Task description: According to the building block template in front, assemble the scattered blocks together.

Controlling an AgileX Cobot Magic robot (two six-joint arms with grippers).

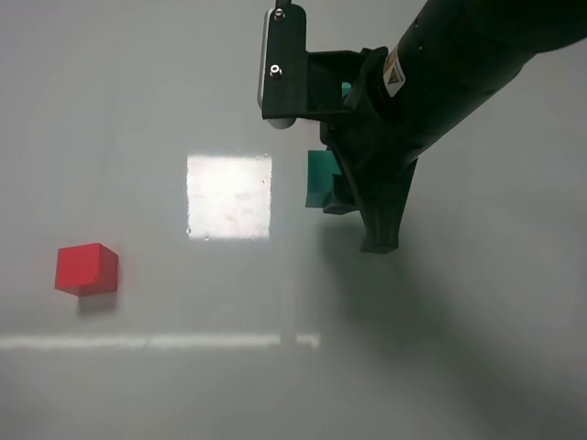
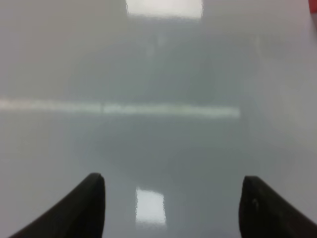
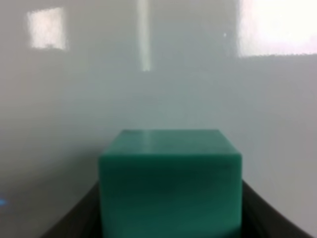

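Holding the green cube (image 1: 319,179): the right gripper (image 3: 171,218) is doing this, its jaws clamping the cube on two opposite sides.
Green cube's place: it is sitting between the dark jaws near the middle of the high view, just right of a bright square glare patch (image 1: 229,196) on the tabletop (image 1: 459,367). I cannot tell whether it is touching the tabletop or hanging just above it.
Green cube up close: in the right wrist view it is filling the gap between the jaws, with its top face and one side face showing.
Red cube (image 1: 85,268): it is resting alone on the tabletop at the left of the high view, well apart from the green cube.
Left gripper (image 2: 173,198): its jaws are standing apart, and only bare tabletop is showing between the two dark tips.
Right arm (image 1: 459,64): it is reaching in from the upper right corner of the high view, its black body covering part of the far tabletop.
Teal patch (image 1: 346,89): a small bit of teal is peeking out beside the arm's wrist, and too little is showing to tell what it is.
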